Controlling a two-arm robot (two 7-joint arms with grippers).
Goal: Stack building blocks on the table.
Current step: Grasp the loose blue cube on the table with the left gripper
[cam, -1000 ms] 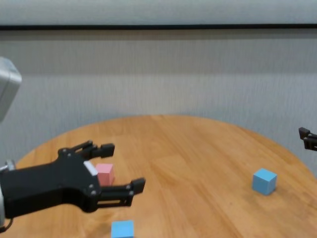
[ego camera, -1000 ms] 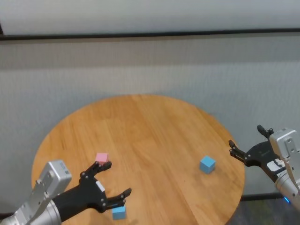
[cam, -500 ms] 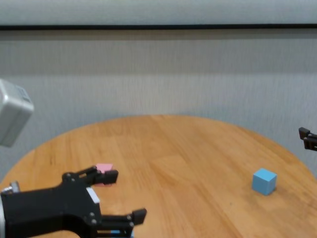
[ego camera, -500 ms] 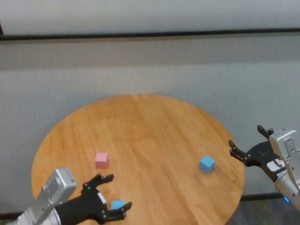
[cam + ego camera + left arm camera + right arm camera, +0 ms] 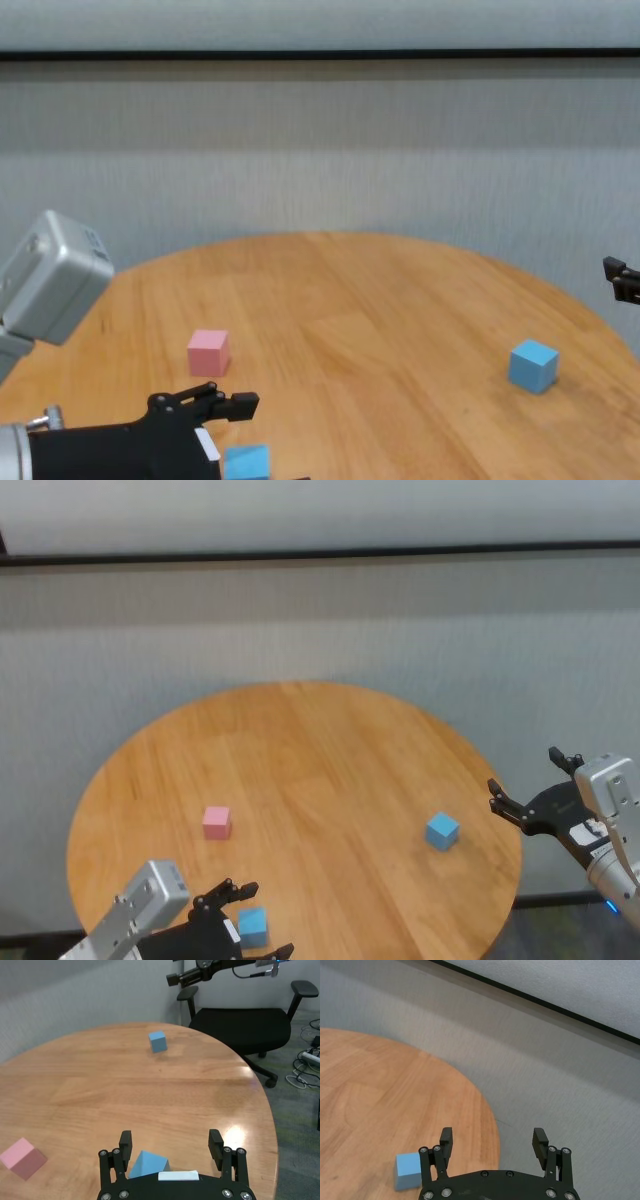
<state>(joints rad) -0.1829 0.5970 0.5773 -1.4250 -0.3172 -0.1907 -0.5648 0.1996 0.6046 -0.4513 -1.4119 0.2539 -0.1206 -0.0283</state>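
1. Left gripper (image 5: 170, 1147) hangs low at the near edge of the round wooden surface (image 5: 320, 750), jaws wide, a light blue cube (image 5: 252, 926) between them, ungripped.
2. Pink cube (image 5: 216, 822) sits just beyond those jaws.
3. Right gripper (image 5: 530, 785) hovers off the surface's edge, jaws wide and empty; second blue cube (image 5: 442, 831) near them.

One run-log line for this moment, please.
left gripper: open, straddling near blue block | right gripper: open, off table edge | stacked: none
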